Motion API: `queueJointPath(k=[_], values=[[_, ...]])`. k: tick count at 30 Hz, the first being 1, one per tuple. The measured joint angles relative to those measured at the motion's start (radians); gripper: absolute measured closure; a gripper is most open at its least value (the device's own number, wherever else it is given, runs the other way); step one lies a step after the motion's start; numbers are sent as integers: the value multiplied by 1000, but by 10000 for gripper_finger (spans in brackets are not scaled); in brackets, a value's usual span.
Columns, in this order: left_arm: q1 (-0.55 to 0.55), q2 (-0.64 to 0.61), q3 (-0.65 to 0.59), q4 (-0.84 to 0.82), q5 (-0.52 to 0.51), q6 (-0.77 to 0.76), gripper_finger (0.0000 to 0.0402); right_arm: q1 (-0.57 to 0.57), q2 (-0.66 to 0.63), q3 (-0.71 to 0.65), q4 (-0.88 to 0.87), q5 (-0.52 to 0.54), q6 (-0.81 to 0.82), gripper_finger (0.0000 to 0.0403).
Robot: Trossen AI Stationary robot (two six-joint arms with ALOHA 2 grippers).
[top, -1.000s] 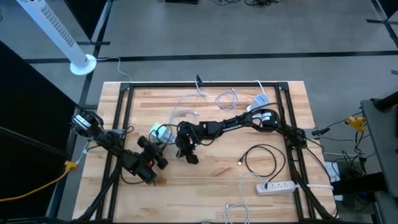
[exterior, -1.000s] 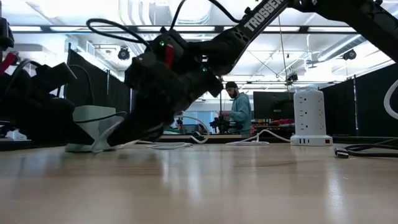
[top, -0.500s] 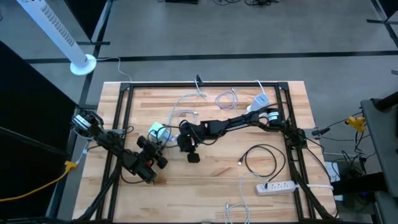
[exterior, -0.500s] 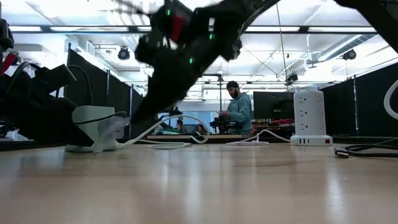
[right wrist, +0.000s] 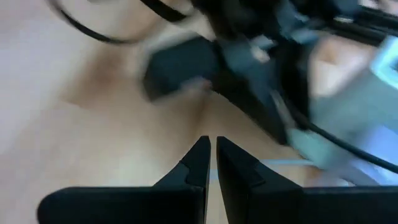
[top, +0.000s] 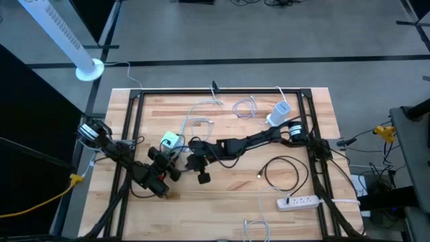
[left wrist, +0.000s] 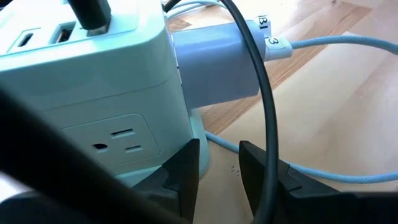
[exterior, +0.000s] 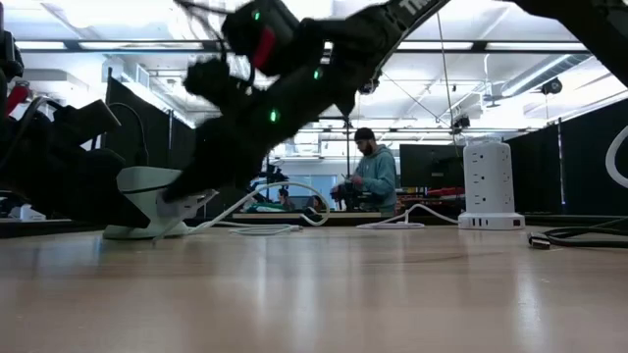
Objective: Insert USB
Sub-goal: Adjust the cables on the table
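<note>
A pale green power cube (top: 169, 141) stands on its foot on the table's left half. A black USB plug (left wrist: 90, 12) sticks in a port on its top face, and its black cable (left wrist: 264, 106) loops away. A pale adapter (left wrist: 214, 68) with a light blue cord sits in the cube's side. My left gripper (left wrist: 219, 155) is open at the cube's foot, with bare table and cord in its gap. Beside the cube and above the table, my right gripper (right wrist: 211, 146) is shut on nothing, its tips slanting down toward the cube (exterior: 147, 201). My left gripper has one finger (left wrist: 186, 168) right against the cube's foot (left wrist: 198, 134), coming at it slanting down from the table's near left. Whether that finger touches the foot, I cannot tell. Nothing is gripped between the two fingers.
A white tower strip (top: 279, 111) stands at the far right, with loose white cords (top: 245, 107) beside it. A coiled black cable (top: 285, 175) and a flat white power strip (top: 299, 201) lie at the near right. A person (exterior: 376, 176) stands in the room behind.
My right gripper has lifted off the table, rolled about its own axis and shifted a little toward the near edge, staying shut. The power cube and my left gripper have kept their places.
</note>
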State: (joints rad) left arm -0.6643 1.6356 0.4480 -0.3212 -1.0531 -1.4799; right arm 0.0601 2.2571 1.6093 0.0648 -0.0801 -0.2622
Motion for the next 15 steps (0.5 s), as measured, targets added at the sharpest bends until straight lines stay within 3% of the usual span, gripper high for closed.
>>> queueJointPath(k=[4,15], values=[[0,0,0,-1,0,1,299,-11,37,0,-58,90,-47,390],[0,-1,-4,-20,22,3,299,-20,-11,6,-453,36,-238,390]])
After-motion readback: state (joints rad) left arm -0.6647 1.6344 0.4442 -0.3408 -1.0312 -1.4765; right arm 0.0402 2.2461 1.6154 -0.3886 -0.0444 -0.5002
